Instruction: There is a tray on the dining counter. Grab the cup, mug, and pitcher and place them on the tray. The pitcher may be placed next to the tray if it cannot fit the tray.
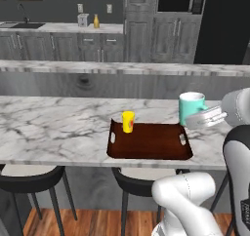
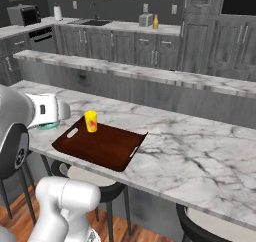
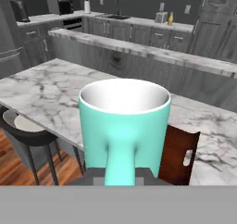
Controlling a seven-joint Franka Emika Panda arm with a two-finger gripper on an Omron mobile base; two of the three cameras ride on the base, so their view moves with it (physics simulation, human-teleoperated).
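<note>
One teal mug (image 1: 191,107) hangs in your gripper (image 1: 202,118), which is clenched on its handle, up in the air in front of the tray's (image 1: 149,143) near long side. On the tray, at its far corner, stands the yellow cup (image 1: 128,121). The tray sits on the dining counter (image 1: 53,123).

arm (image 1: 188,201): white, fat and round, smooth and shiny | joints: dark grey rings between the white parts | big link (image 2: 12,136): grey with a black round cap | hand (image 1: 207,117): pale grey, boxy, with small dark slots
</note>
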